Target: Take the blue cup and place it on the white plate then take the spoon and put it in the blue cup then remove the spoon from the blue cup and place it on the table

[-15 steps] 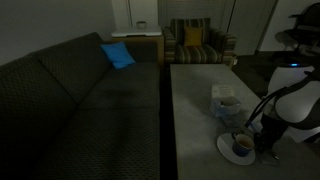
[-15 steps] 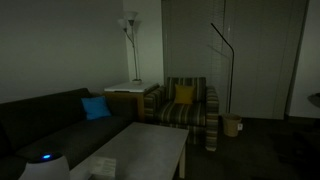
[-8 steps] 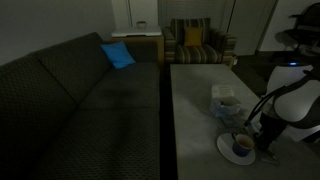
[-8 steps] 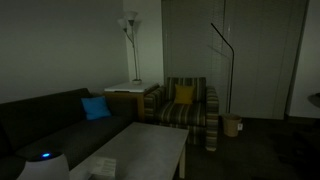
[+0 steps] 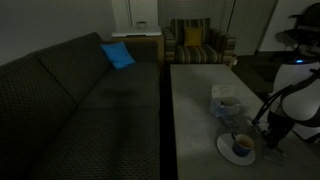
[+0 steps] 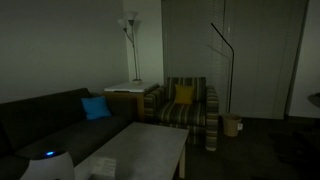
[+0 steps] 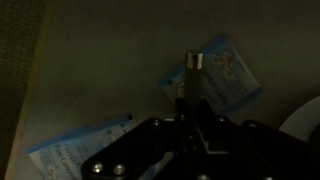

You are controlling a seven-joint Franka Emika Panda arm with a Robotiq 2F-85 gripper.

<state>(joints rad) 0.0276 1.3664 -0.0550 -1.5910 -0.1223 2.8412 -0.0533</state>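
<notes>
Dim lounge, long grey matte table. Small dark blue round cup sits on flat white round plate near the table's end. Robotiq gripper hangs just beside the plate; in the wrist view it looks clenched on a thin pale spoon, dimly seen.

No legible text, label, brand or number was found; print on the pale blue packets was too blurred.

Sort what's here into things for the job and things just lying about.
Job: blue cup, white plate, table; spoon dimly seen.
Lying about: pale blue box, sofa, blue cushion, striped armchair, floor lamp.
</notes>
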